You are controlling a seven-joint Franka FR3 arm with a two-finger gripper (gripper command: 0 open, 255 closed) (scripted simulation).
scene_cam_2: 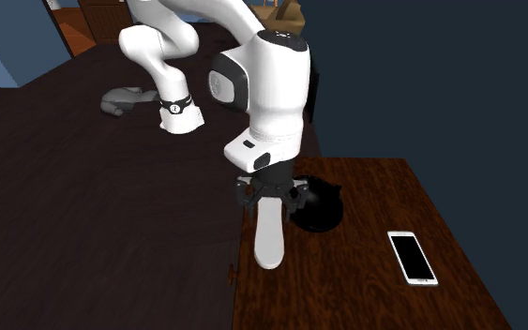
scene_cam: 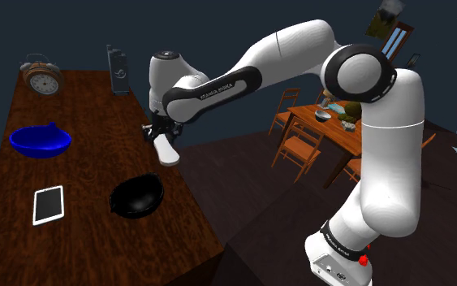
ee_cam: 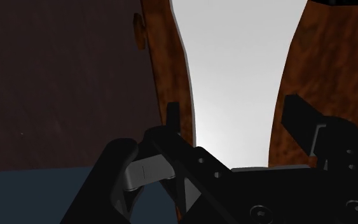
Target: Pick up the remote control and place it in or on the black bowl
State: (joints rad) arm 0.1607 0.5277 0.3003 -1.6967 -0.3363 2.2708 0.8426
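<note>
Open around one end of a plain white remote control (scene_cam: 167,151), the black gripper (scene_cam: 160,136) has a finger clear of it on either side. The remote lies lengthwise below them, flat on the dark wooden table (scene_cam: 97,166) as far as I can make out. From the camera on the hand, the remote (ee_cam: 234,76) runs away between the fingers (ee_cam: 173,118) as a broad pale strip with brown tabletop on both sides. It lies close to the table's edge nearest the arm, and the black bowl (scene_cam: 137,197) rests on the tabletop just beside it, not touching it. In the second exterior view the bowl (scene_cam_2: 323,208) peeks out right behind the remote (scene_cam_2: 270,234). Farther along the table lies a flat white-framed phone (scene_cam: 48,205), then a blue bowl (scene_cam: 40,140), and at the far end an alarm clock (scene_cam: 42,78). Off beyond the arm stands a wooden dining table (scene_cam: 336,134) with chairs around it.
</note>
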